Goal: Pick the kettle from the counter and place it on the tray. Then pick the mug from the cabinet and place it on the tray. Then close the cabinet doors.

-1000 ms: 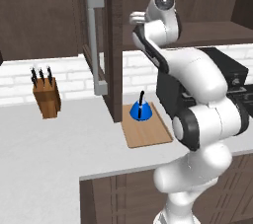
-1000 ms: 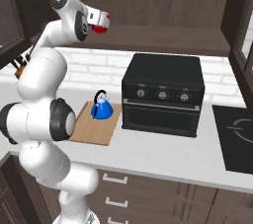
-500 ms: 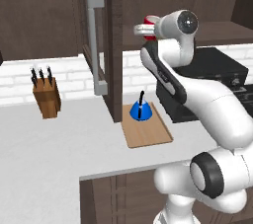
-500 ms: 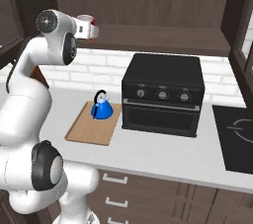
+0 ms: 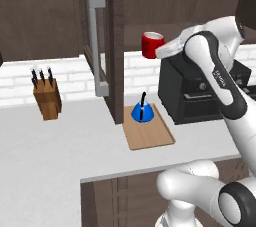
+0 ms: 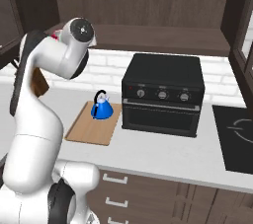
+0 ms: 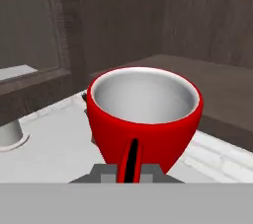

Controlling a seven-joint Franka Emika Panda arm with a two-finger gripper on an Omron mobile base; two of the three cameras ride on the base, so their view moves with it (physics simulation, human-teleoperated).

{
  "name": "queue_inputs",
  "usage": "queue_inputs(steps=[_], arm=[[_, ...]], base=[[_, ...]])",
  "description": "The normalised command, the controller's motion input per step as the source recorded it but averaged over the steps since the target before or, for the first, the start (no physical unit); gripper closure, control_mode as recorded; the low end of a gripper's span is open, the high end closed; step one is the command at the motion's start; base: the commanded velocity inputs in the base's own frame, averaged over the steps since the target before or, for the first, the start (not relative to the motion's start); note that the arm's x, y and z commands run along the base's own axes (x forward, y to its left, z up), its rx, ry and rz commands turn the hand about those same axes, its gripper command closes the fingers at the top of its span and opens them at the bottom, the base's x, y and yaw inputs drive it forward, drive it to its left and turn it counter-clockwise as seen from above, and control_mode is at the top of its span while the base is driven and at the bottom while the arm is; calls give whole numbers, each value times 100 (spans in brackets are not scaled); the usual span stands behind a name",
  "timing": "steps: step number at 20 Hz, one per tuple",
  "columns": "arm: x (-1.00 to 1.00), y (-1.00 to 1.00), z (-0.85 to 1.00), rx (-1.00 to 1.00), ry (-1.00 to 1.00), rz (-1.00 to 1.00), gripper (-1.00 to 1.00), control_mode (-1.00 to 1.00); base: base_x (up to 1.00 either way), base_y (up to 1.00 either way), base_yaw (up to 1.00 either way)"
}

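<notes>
Jaws clenched on the handle of the red mug [image 7: 145,114], which is held upright in the air with its pale interior facing up; in the left base view the mug [image 5: 151,44] hangs at the end of the white arm, beside the edge of the open cabinet door [image 5: 118,46] with its grey bar handle [image 5: 94,41]. Below it, the blue kettle [image 5: 142,112] stands on the far part of the tray [image 5: 148,134], a tan wooden board lying on the bench [image 5: 50,156]. Just right of the tray stands a black countertop oven [image 6: 162,93]. A wooden knife block [image 5: 47,97] stands well apart, at the left against the white tiled wall.
</notes>
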Motion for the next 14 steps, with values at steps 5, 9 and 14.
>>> queue_inputs(steps=[5,9,14], arm=[[-64,-3,-27,-16,9,35,100,-100],[-36,0,-71,-14,0,14,100,-100],[-17,0,-99,-5,-4,1,100,-100]], base=[[0,0,0],[0,0,0],[0,0,0]])
